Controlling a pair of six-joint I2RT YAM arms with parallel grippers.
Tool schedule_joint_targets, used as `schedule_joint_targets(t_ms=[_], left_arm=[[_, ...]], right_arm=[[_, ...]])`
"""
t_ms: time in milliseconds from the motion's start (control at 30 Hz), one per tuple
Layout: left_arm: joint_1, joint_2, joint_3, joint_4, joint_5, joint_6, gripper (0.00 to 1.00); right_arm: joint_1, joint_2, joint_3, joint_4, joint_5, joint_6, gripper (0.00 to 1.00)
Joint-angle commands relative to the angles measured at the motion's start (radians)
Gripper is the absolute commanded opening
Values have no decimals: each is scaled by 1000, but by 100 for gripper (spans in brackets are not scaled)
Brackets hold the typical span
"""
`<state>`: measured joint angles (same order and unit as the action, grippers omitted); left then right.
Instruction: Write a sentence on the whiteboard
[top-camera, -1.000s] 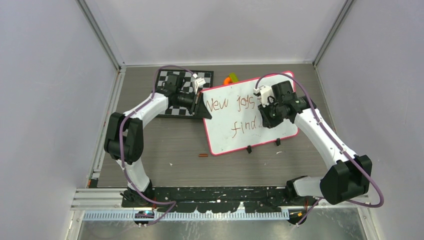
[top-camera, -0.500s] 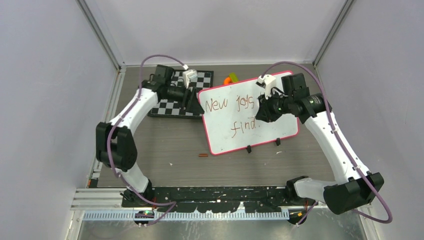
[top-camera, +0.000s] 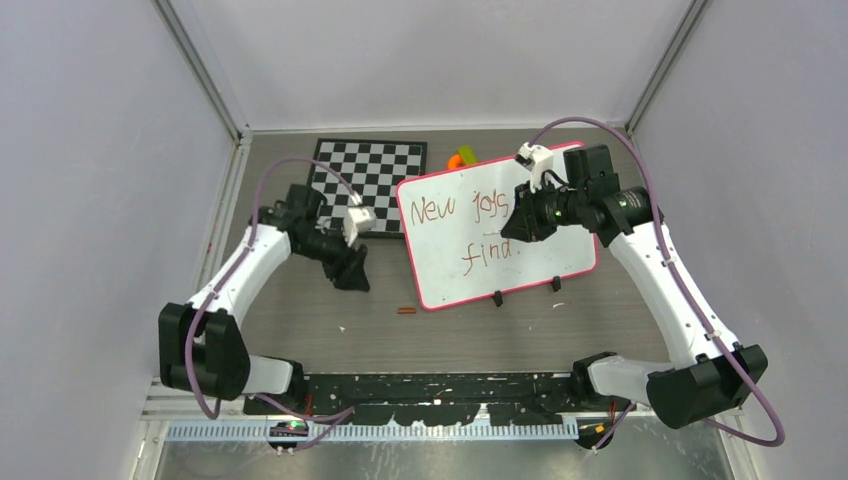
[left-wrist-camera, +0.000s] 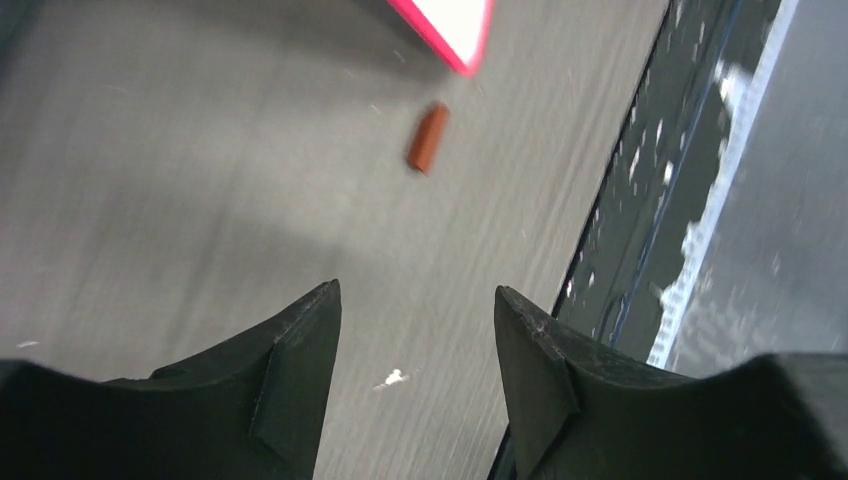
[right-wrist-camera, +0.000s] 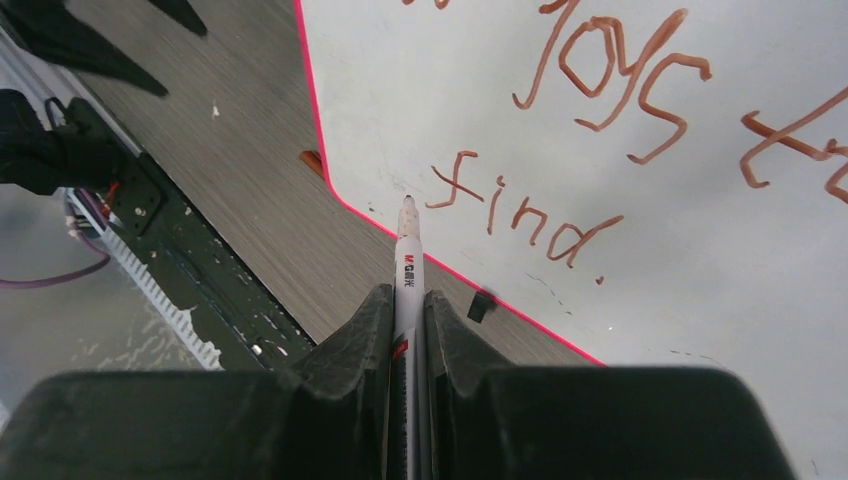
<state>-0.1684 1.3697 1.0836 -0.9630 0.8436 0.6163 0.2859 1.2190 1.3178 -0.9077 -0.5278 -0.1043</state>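
Note:
The whiteboard (top-camera: 445, 268) lies tilted on the table, white with a red-pink rim and two black clips on its near edge. The sentence (top-camera: 450, 208) is in reddish-brown handwriting, with "find." (right-wrist-camera: 530, 225) on the lower line. My right gripper (top-camera: 517, 226) hovers over the board's middle, shut on a white marker (right-wrist-camera: 408, 262) whose tip points at the board's near edge, by the "f". My left gripper (top-camera: 352, 272) is open and holds nothing, over bare table left of the board. A corner of the whiteboard (left-wrist-camera: 455, 20) shows in the left wrist view.
A small red-brown cap (top-camera: 405, 311) lies on the table just off the board's near left corner. A black-and-white checkerboard (top-camera: 370, 170) sits at the back left. An orange and green object (top-camera: 461, 157) lies behind the board. A black rail (top-camera: 430, 388) runs along the near edge.
My left gripper opened, moved away from the board's left edge and drew back toward the near left. The right arm rose with the marker, then held still.

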Motion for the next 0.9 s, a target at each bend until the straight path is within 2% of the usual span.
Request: schedule_joint_targets(t_ms=[0,67,167,333,633,867], left_arm=[[-148,-121,-184,93,-183,145,59],[-221,-152,-250,170,-235,161,59],[-263,-103,-269,230,-234,123,58],[-372,-43,-311,335,-273,173,58],[-477,101,-279,442,-318,226,58],[-539,150,-286,509,-422,236,56]], right_arm=[[-3,-6,-16,63,-73,69,0],[-3,-5,-22,68,-60,71,0],[-3,7,-9,55,-54,71,0],[-7,25,4,51,-59,69,0],[-12,15,-4,43,-50,59,0],[-16,10,-11,44,-48,57,0]])
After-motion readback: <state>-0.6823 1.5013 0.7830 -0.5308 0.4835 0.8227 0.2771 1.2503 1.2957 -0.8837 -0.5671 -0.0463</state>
